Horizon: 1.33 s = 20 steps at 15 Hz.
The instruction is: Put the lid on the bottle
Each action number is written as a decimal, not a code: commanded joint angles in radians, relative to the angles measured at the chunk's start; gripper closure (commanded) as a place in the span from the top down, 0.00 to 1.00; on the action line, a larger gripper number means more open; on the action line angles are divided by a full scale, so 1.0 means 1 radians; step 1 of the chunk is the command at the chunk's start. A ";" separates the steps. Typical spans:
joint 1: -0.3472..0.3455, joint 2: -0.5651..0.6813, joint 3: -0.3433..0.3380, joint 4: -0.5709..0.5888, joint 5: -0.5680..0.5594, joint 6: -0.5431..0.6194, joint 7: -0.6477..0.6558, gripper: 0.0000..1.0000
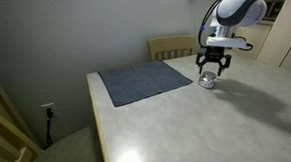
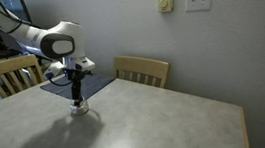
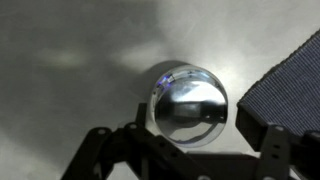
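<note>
The bottle is a small clear, silvery-glinting jar standing on the pale table just beside the grey-blue mat. It also shows in an exterior view and fills the middle of the wrist view. My gripper hangs straight above it, fingers spread and empty, tips just over the jar's top. In the wrist view the gripper has one finger on each side of the jar. No pale lid shows as a separate thing in any view.
A wooden chair stands at the table's far side behind the mat, and shows in an exterior view too. Another chair stands by the robot. The table edge runs near the mat's corner.
</note>
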State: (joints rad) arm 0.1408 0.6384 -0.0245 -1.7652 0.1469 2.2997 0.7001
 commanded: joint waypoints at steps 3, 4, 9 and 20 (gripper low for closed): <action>0.057 -0.058 -0.018 -0.054 -0.023 0.010 0.100 1.00; 0.070 -0.070 -0.020 -0.063 -0.029 0.014 0.129 1.00; 0.124 -0.144 -0.031 -0.119 -0.077 0.053 0.315 1.00; 0.125 -0.215 0.014 -0.142 -0.114 0.056 0.552 1.00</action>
State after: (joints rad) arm 0.2831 0.4239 -0.0290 -1.9091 0.0435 2.3588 1.2458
